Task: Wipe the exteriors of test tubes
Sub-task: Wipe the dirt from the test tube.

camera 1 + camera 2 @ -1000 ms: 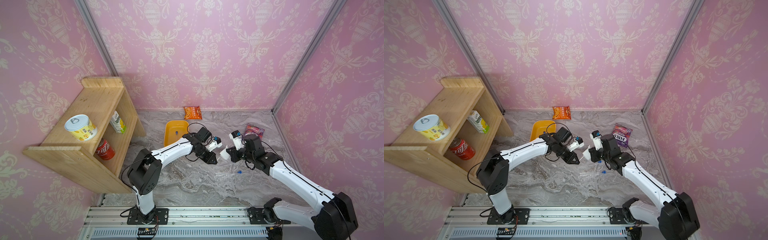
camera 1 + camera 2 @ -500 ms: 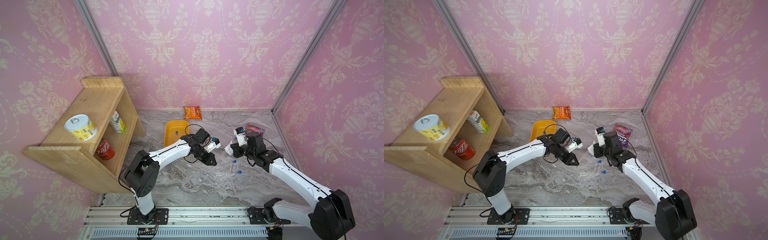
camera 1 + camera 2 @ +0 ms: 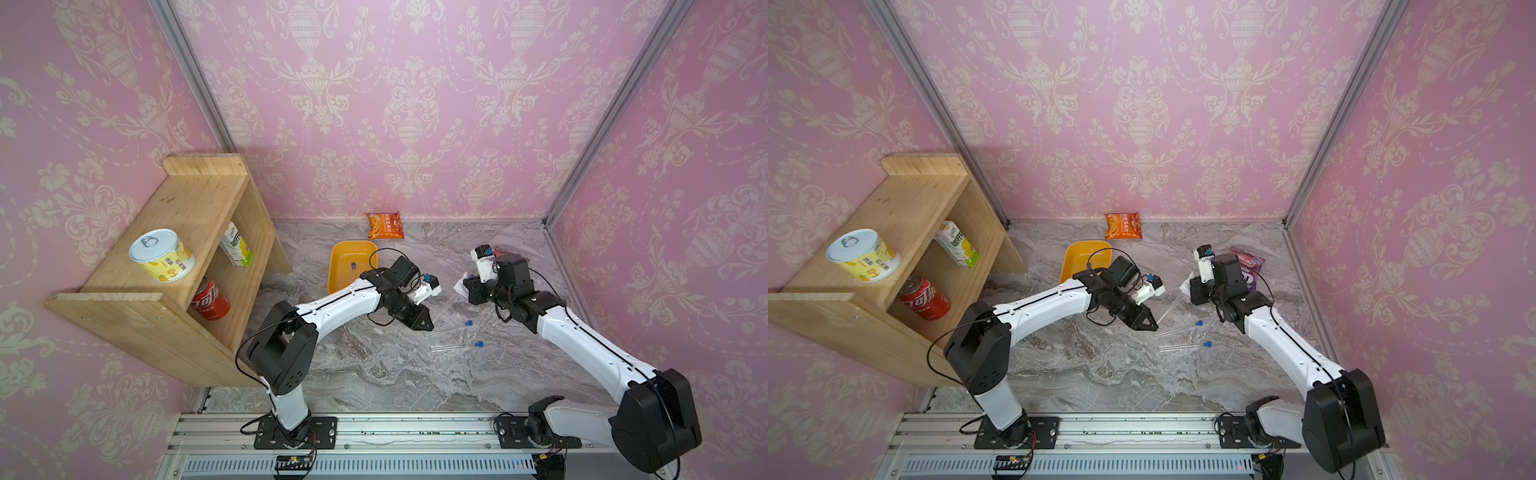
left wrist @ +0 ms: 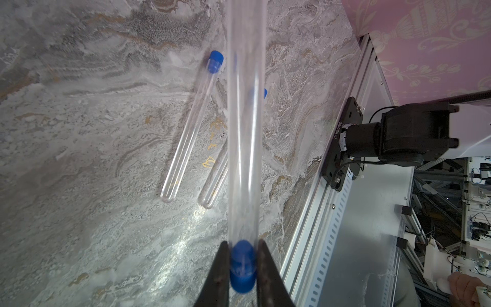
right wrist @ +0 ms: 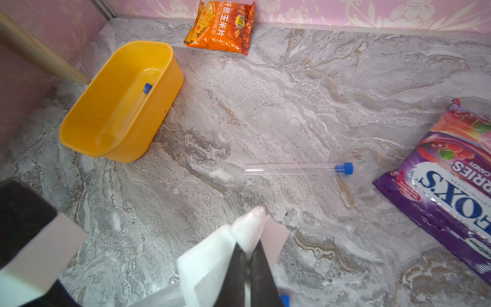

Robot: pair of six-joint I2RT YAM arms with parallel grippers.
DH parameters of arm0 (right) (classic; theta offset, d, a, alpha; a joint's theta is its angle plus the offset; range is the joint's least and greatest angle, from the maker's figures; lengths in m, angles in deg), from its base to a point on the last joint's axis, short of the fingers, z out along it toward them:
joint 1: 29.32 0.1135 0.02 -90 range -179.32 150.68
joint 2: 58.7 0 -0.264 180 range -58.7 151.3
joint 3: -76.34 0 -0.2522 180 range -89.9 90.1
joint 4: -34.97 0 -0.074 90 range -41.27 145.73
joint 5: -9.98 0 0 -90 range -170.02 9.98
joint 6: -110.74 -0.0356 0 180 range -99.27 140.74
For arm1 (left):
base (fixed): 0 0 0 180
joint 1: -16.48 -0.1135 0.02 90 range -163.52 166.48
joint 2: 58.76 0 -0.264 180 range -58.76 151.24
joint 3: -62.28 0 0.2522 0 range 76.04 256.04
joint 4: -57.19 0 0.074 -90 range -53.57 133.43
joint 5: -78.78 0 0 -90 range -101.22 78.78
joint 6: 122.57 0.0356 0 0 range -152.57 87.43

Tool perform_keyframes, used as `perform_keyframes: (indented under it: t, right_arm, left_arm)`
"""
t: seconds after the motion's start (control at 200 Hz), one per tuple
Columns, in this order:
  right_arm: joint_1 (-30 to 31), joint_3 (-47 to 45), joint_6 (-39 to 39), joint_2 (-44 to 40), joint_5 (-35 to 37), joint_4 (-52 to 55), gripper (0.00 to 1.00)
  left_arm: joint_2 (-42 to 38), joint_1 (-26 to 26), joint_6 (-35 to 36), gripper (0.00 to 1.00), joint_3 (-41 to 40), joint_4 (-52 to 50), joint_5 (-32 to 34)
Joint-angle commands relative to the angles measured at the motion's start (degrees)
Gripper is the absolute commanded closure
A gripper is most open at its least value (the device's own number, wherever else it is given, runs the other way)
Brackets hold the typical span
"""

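My right gripper [image 5: 248,249], pinching the wipe [image 5: 210,255], has drawn back off the test tube [image 4: 244,133] my left gripper [image 4: 243,243] clamps by its cap [image 4: 243,265] (stroke probably done, view's blurred).

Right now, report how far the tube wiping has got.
Done, apparently: one tube lies in the yellow tub. In hand: the left tool grips a second tube by its blue cap; the right tool pinches a white wipe. Left: two tubes on the table by the left tool, and a fifth tube beside the purple candy bag.
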Motion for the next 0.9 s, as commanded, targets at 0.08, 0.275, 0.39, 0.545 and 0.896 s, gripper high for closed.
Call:
perform_keyframes:
  t: [0.08,0.275,0.39,0.545,0.896]
  right_arm:
    - [0.04,-0.47,-1.41,-3.65,-3.09,1.19,1.0]
    - [1.06,-1.56,-1.35,-5.56,-4.12,2.84,1.0]
    - [1.75,-2.01,-1.32,-5.57,-4.6,2.87,1.0]
    - [3.36,-2.3,-1.76,-4.71,-4.81,2.68,1.0]
    - [10.08,-4.36,-4.08,-4.66,-2.88,2.42,1.0]
  left_arm:
    - [-1.38,-0.11,0.75,0.85,0.65,-0.74,-1.32]
    - [-1.11,-0.13,0.67,0.85,1.02,-0.6,-1.27]
    - [-1.24,-0.13,0.67,0.85,1.3,-0.74,-1.27]
    - [-1.31,-0.1,0.67,0.85,1.48,-0.84,-1.19]
    - [-1.15,-0.23,0.75,0.85,1.66,-0.57,-1.0]
